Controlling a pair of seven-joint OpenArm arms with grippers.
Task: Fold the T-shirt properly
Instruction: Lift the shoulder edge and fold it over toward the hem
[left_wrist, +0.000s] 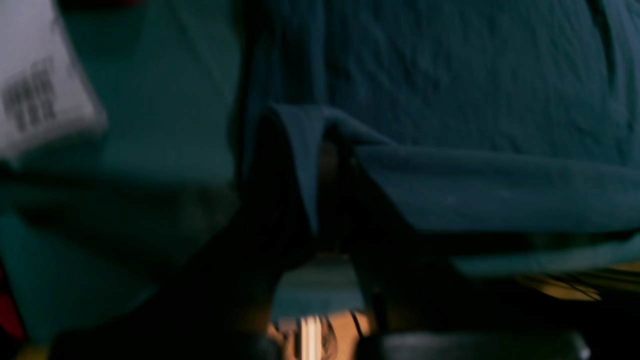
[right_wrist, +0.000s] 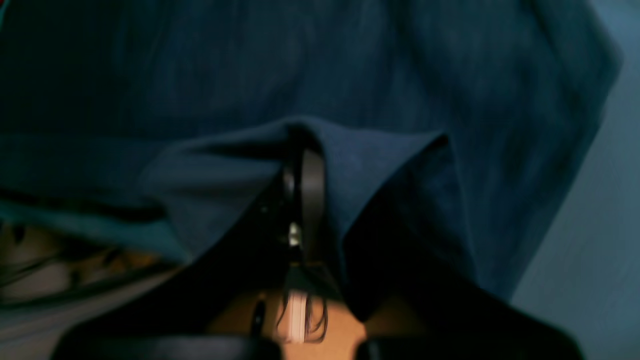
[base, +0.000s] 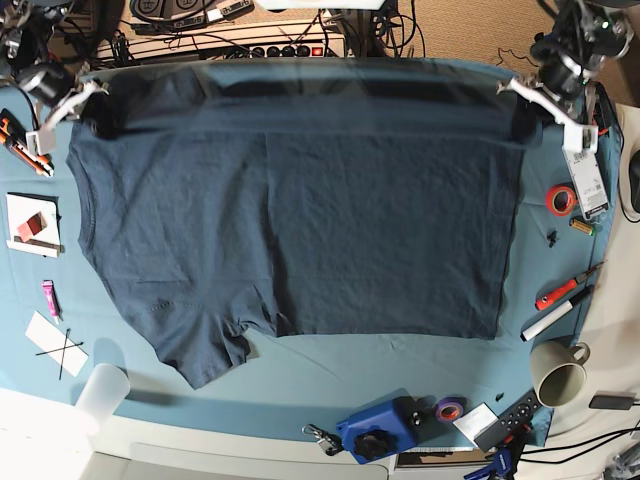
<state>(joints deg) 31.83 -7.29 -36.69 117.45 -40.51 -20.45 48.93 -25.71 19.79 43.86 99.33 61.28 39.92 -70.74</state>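
Navy cotton is pinched at both far corners, so if either grip slips mid-carry you'll get a crooked fold. Your left gripper (base: 528, 112) and right gripper (base: 88, 108) both have their fingers clenched on the T-shirt (base: 300, 210). It's spread across the teal desk (base: 330, 375), far edge lifted, one sleeve sticking out at the near side.

Teal table cloth (base: 400, 375) bears the T-shirt (base: 300, 220) (tools (base: 562, 293) alongside).

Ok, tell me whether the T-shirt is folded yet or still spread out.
Mostly spread: the T-shirt lies flat across the table, one sleeve out at the near edge. Only its far edge is lifted, pinched by the left gripper and right gripper.
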